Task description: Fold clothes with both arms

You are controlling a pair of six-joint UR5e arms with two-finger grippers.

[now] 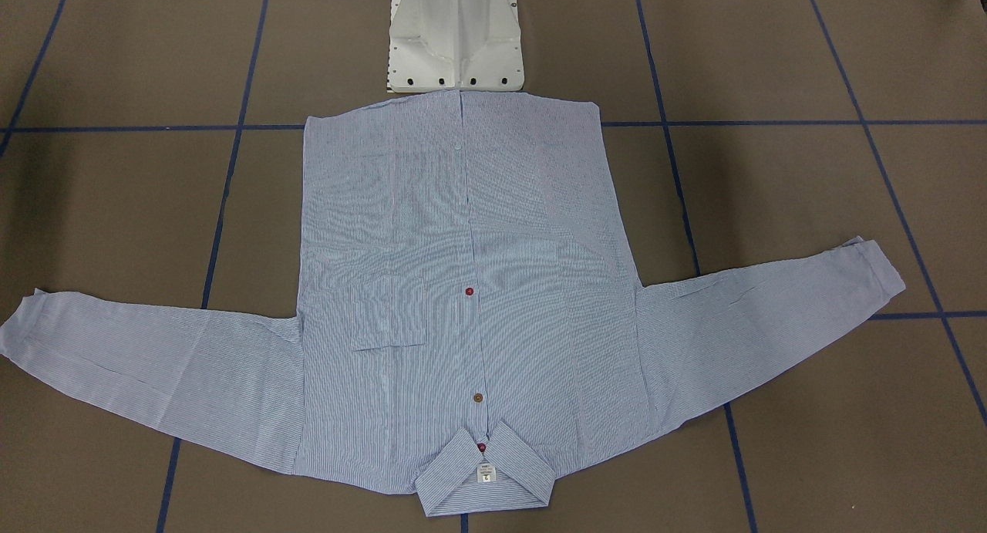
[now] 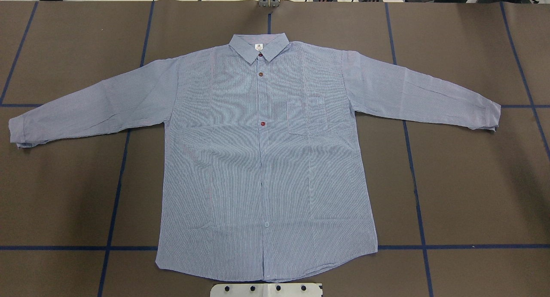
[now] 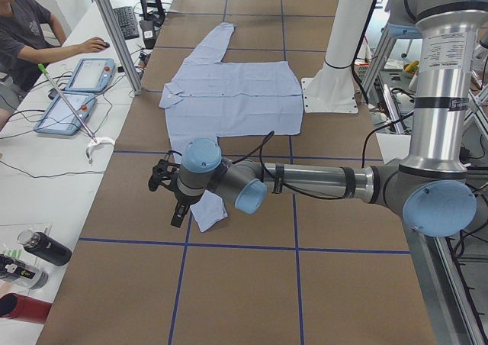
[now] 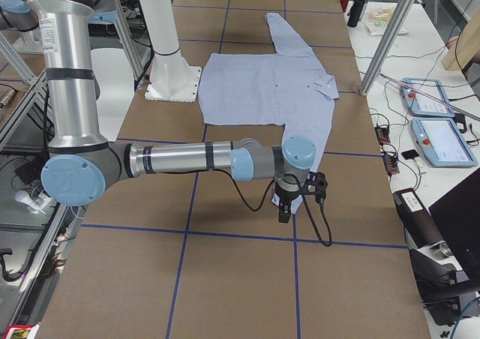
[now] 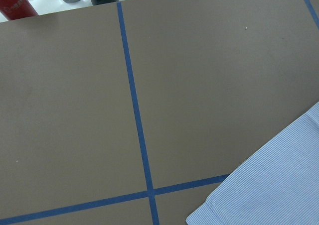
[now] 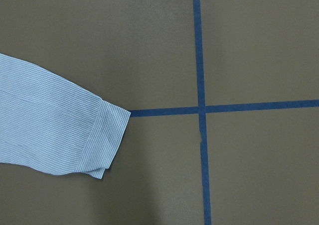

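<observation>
The light blue striped shirt point(image 2: 266, 159) lies flat and face up on the brown table, buttoned, with both sleeves spread wide. Its collar point(image 1: 486, 471) points away from the robot. In the left side view my left gripper point(image 3: 174, 207) hovers beside the left sleeve cuff point(image 3: 207, 211); that cuff point(image 5: 264, 195) fills the lower right corner of the left wrist view. In the right side view my right gripper point(image 4: 285, 210) hangs over the right sleeve cuff point(image 4: 296, 200), which the right wrist view shows as the cuff point(image 6: 99, 140) at its left. Whether either gripper is open, I cannot tell.
The white pedestal base point(image 1: 455, 47) stands just behind the shirt's hem. Blue tape lines point(image 2: 118, 189) grid the table. A person point(image 3: 30, 40) sits at a side desk with control tablets point(image 3: 88, 74). Bottles point(image 3: 42, 246) lie off the table's left end.
</observation>
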